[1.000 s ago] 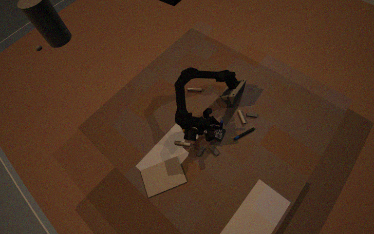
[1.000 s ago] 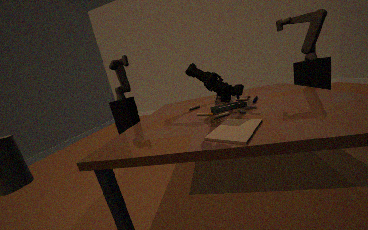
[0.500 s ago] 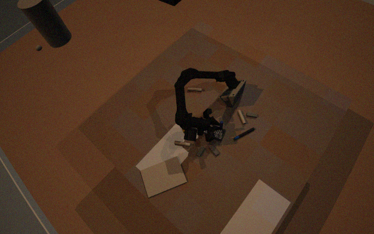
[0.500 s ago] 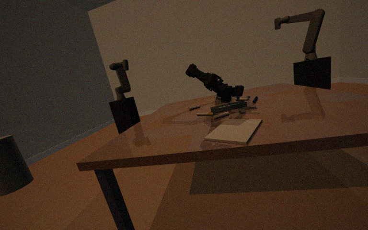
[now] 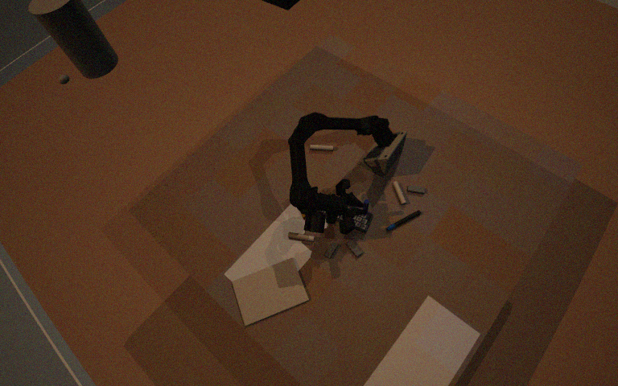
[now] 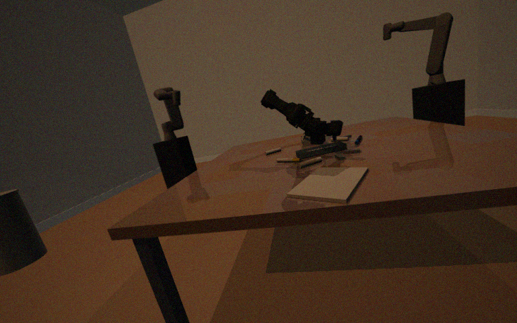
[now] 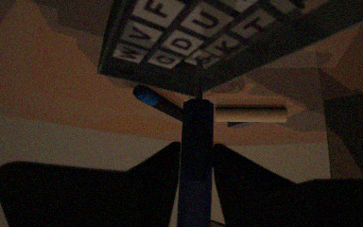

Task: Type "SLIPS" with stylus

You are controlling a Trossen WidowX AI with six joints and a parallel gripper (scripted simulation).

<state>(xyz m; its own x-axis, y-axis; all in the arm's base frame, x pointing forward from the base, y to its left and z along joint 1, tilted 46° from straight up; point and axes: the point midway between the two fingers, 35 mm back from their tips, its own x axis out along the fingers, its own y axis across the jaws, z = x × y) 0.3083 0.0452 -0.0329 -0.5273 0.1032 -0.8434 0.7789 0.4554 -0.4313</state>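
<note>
The stylus is dark blue with a thin dark tip. My gripper is shut on it, and the stylus points away from the fingers toward the keyboard. The keyboard is dark with pale lettered keys; W, V, F, D, U, K and T are readable in the wrist view. The stylus tip is at the S key near the keyboard's close corner and partly covers its letter. The key looks dim; how far down it is cannot be told. The arm hides much of the keyboard in the top view.
A dark pen with a blue end and a pale cylinder lie beside the keyboard. Another pale cylinder, grey blocks and a notebook lie on its other sides.
</note>
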